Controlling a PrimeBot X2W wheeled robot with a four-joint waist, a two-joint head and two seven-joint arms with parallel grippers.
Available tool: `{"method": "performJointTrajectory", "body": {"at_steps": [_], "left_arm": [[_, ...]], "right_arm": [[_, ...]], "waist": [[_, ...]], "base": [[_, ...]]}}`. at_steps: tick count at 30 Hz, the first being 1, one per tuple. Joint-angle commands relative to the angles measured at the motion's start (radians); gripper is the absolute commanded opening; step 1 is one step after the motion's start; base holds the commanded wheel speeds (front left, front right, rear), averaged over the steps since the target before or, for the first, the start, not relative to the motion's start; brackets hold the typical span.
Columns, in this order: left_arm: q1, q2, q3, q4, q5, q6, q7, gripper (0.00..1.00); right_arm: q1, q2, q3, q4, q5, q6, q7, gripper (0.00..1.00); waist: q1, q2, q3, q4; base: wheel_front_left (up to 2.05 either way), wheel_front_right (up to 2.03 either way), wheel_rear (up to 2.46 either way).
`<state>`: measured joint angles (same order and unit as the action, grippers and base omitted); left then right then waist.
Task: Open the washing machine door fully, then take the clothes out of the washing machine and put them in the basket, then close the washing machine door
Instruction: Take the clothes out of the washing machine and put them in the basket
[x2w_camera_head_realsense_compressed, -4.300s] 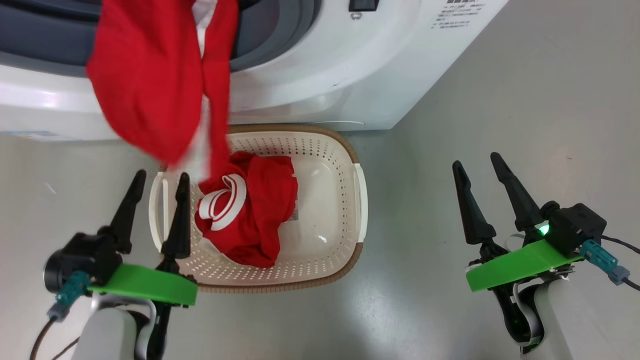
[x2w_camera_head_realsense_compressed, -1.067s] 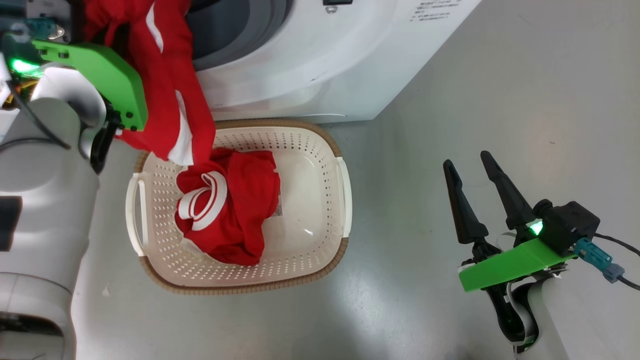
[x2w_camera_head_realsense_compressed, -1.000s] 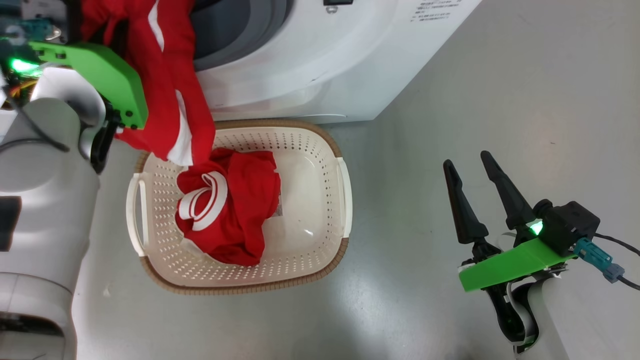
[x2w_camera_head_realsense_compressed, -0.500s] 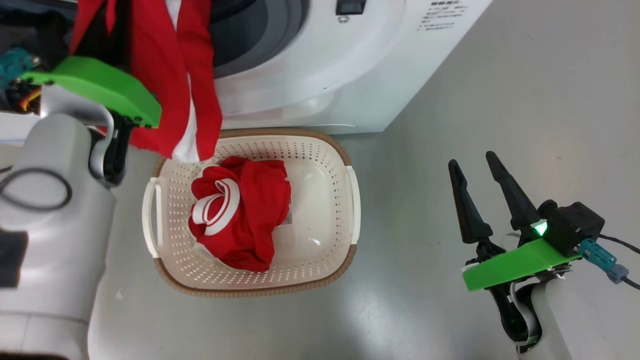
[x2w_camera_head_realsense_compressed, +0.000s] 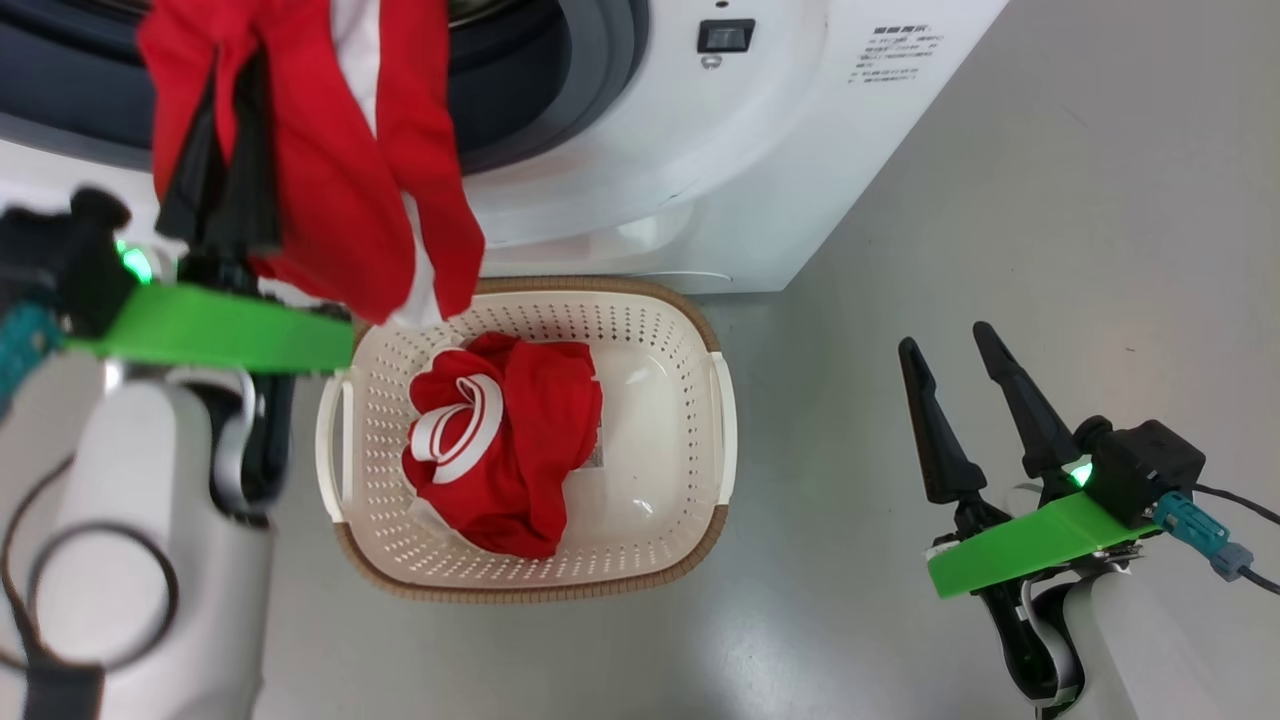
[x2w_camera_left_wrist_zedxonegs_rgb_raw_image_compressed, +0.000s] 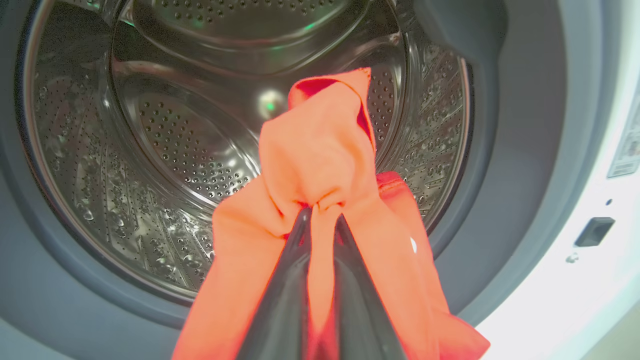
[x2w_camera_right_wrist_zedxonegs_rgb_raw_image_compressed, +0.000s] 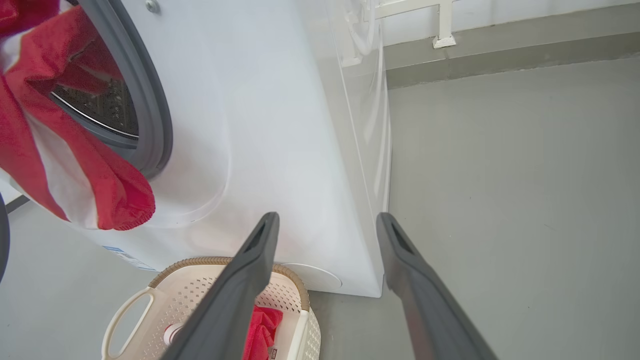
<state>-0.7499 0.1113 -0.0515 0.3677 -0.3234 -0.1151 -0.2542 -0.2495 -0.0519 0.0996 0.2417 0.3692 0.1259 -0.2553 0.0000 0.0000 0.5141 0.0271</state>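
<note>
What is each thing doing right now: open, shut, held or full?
left gripper, shut on the hanging garment
right gripper, open and empty
hanging garment, out of the drum, not yet in the basket
washing machine, front opening uncovered
basket, upright on the floor, partly filled
crumpled garment, lying in the basket

Left pincer (x2w_camera_head_realsense_compressed: 228, 150) clamps red garment (x2w_camera_head_realsense_compressed: 340, 200) over basket (x2w_camera_head_realsense_compressed: 540, 592) edge; second garment (x2w_camera_head_realsense_compressed: 520, 440) inside. Right pincer (x2w_camera_head_realsense_compressed: 946, 337) spread, empty.

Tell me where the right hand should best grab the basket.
On the basket, probably the side handle on the robot's right, coming from above. That cream loop lies nearest the open right hand, has a gap for a finger, and sits clear of the red clothes inside.
</note>
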Motion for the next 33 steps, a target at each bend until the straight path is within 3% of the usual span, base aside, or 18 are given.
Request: {"method": "performJointTrajectory", "body": {"at_steps": [1,6,15,22,33], "left_arm": [[0.059,0.020,0.042,-0.075,0.018,-0.007,-0.007,0.00],[0.170,-0.002,0.071,-0.195,0.037,-0.012,-0.008,0.00],[0.323,-0.029,0.070,-0.234,0.033,-0.015,-0.008,0.00],[0.339,-0.034,0.021,-0.120,0.023,-0.015,-0.008,0.00],[0.231,0.003,-0.068,0.219,0.003,-0.015,-0.008,0.00]], "right_arm": [[0.025,0.002,0.023,-0.019,-0.006,0.005,-0.006,1.00],[0.033,0.002,0.023,-0.023,-0.006,0.005,-0.006,1.00],[0.032,0.002,0.027,-0.022,-0.006,0.005,-0.006,1.00],[0.017,0.002,0.033,-0.025,-0.007,0.005,-0.006,1.00],[-0.016,0.002,0.034,-0.044,0.003,0.005,-0.006,1.00]], "waist": [[0.0000,0.0000,-0.006,0.001],[0.0000,0.0000,-0.008,0.002],[0.0000,0.0000,0.001,0.006],[0.0000,0.0000,0.034,0.000],[0.0000,0.0000,0.125,-0.040]], "base": [[0.00,0.00,0.00],[0.00,0.00,0.00],[0.00,0.00,0.00],[0.00,0.00,0.00],[0.00,0.00,0.00]]}}
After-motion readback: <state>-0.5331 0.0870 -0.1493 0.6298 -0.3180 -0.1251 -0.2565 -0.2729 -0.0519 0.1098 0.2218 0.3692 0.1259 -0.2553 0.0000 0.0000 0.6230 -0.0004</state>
